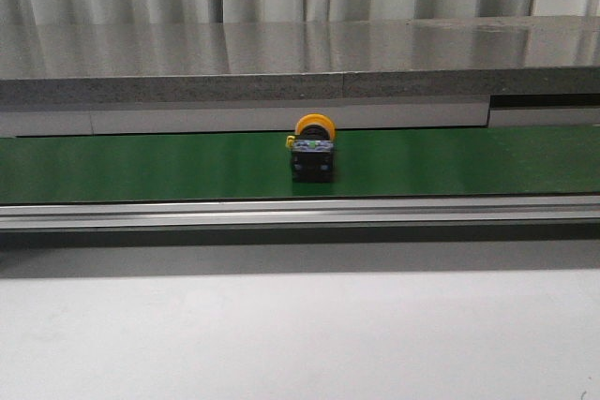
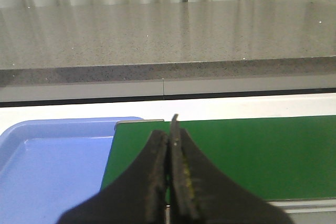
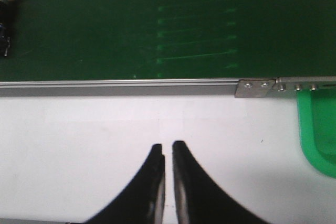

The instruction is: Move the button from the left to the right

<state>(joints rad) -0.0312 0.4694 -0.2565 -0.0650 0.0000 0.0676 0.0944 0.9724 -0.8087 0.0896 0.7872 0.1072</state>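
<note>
I see the long green conveyor belt (image 1: 141, 164) crossing the front view, with the small push-button with its yellow-orange round cap and black blocky body (image 1: 312, 147) sitting near its middle, lying with the cap toward the far edge. My worry is timing: if the belt runs, the button may drift past my reach, and its round cap could roll it off a poor pinch. Both hands are empty. The left hand (image 2: 169, 140) has its fingers pressed together above the belt's end beside a blue plastic tray (image 2: 47, 156), seen only there. The right hand (image 3: 168, 150), nearly together, hangs over the white tabletop (image 3: 79, 140); only its view shows a green tray corner (image 3: 315, 140).
</note>
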